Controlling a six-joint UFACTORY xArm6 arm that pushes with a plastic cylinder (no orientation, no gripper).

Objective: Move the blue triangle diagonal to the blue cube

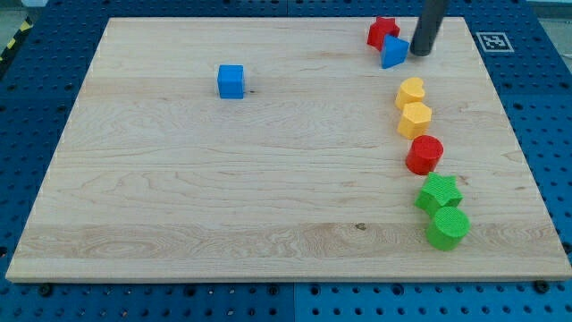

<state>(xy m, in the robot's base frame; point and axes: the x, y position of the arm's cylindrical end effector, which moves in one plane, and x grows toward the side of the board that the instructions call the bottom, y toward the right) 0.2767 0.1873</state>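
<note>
Wooden surface [268, 179] bearing the blue cube [231, 80] at the view's upper left and the blue triangle [393, 52] at upper right beside a red star [382, 31], my tip [420, 52], a jawless end effector, just right of the triangle.

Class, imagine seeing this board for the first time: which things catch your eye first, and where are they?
A blue cube sits alone at the view's upper left. Down the view's right runs a line of blocks: yellow heart, yellow hexagon, red cylinder, green star, green cylinder. At the top, my tip stands right of the blue triangle, beside a red star.
</note>
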